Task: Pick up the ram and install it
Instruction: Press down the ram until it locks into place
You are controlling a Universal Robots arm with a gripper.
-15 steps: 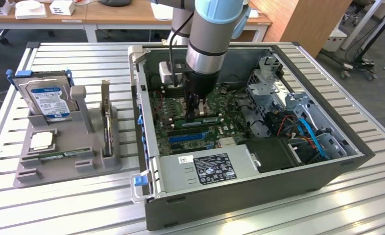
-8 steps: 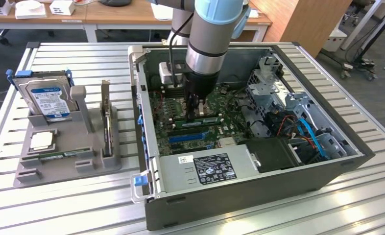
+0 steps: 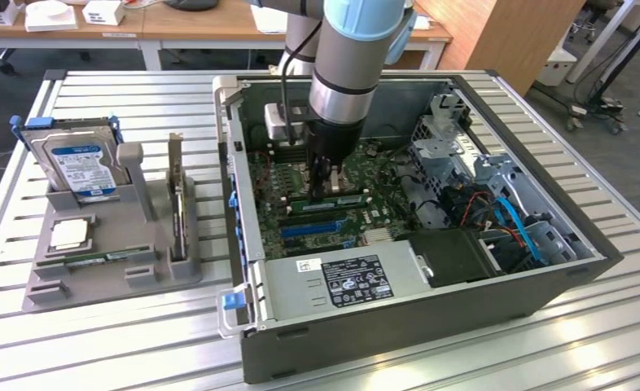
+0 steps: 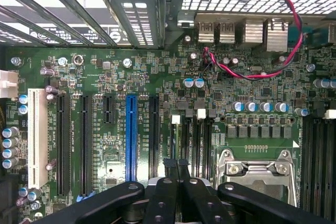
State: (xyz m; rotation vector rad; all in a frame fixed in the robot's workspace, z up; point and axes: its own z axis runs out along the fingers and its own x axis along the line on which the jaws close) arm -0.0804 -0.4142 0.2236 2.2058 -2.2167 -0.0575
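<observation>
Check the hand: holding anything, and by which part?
Nothing visibly held. The hand is shut, fingertips together, down over the motherboard by the memory slots.

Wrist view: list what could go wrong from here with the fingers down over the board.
1. The shut fingers hang right over the memory slots; a push off line could strain a slot or the board.
2. The processor socket lies right beside them; a sideways drift could knock its metal frame.

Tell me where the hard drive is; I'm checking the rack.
On the exterior view's left, the hard drive stands upright in the grey rack, outside the computer case.
</observation>
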